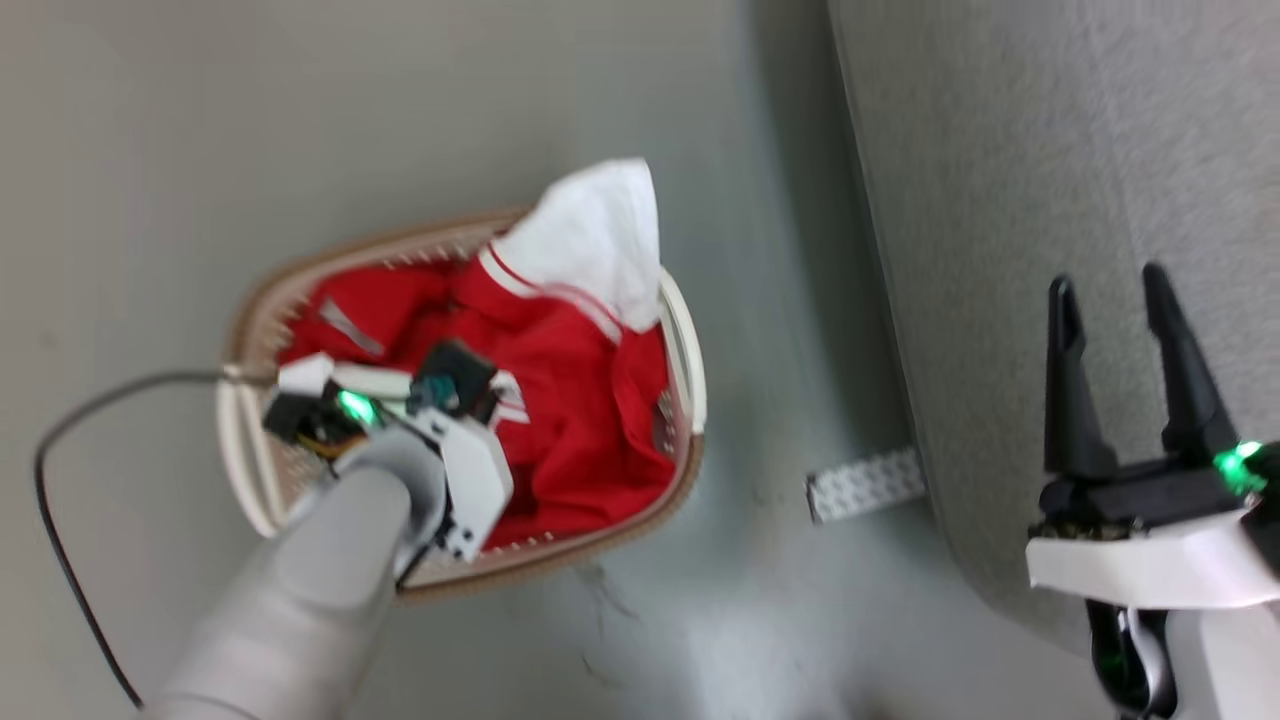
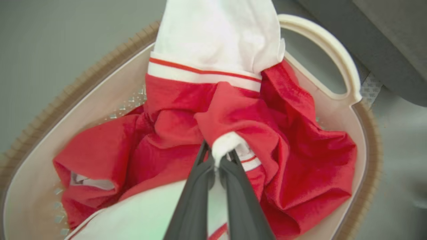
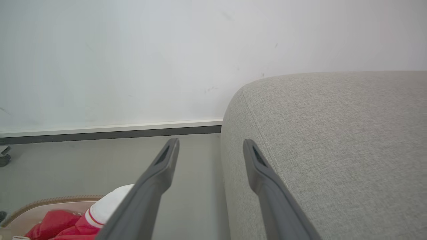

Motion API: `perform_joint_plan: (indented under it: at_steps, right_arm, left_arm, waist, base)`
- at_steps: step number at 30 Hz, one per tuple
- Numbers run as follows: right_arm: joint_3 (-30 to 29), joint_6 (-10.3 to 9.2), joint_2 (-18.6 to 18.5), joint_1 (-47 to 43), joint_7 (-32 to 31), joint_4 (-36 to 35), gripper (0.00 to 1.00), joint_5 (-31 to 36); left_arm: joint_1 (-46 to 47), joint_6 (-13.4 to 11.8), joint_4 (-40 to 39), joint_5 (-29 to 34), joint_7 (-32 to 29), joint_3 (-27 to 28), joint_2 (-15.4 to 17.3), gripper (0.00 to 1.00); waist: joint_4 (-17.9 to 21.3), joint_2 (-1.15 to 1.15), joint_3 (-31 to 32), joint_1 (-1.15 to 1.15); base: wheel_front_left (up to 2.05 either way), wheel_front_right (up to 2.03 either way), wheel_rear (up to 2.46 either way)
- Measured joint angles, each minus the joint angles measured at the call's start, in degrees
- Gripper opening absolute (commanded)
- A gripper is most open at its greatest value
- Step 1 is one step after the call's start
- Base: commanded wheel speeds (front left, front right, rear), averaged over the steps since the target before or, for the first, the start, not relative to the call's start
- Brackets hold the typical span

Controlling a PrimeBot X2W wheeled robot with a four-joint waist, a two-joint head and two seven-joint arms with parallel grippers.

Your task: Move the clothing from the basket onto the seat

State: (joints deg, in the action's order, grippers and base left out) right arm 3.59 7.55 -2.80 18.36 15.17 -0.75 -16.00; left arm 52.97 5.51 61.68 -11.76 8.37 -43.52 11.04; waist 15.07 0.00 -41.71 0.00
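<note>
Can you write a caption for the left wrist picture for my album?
The left gripper pinches a fold of red and white clothing in the basket.

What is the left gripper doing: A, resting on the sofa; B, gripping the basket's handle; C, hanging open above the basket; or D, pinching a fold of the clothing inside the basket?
D: the left wrist view shows the left gripper with jaws shut on a white-edged fold of the clothing in the basket.
</note>
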Motion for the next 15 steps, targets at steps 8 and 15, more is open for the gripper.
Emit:
perform_joint_plan:
  at_steps: [8, 15]
  right_arm:
    - [1.3, 0.00, 0.0, -6.1, 0.0, 3.7, 1.00, 1.7]
    - [3.0, 0.00, 0.0, -12.8, 0.0, 6.7, 1.00, 2.0]
  left_arm:
    - [-7.4, 0.1, -1.6, -4.8, 4.7, 2.9, -1.4, 0.00]
    - [-14.5, -0.5, -7.6, -7.8, 5.7, 4.2, -1.3, 0.00]
  waist:
    - [-2.9, 0.00, 12.4, 0.00]
    - [-4.7, 0.00, 24.7, -0.02]
  base:
    - [0.00, 0.00, 0.00]
    - [0.00, 0.00, 0.00]
